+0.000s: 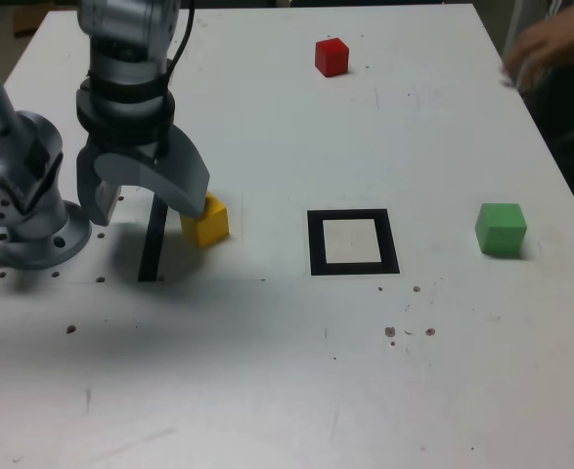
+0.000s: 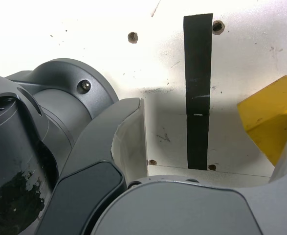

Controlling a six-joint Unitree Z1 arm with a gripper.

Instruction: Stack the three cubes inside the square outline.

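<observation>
I can see one red cube [image 1: 331, 58], one yellow cube [image 1: 206, 225], one green cube [image 1: 501, 231], so three cubes, plus one square outline [image 1: 317, 244], one black strip [image 1: 154, 244], one arm [image 1: 125, 73] and one hand [image 1: 552, 44].

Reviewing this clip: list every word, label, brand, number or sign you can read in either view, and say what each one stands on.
None: no word, label, brand, number or sign can be read in either view.
The red cube, yellow cube and green cube show plain faces.
The square outline and black strip bear no lettering.
</observation>
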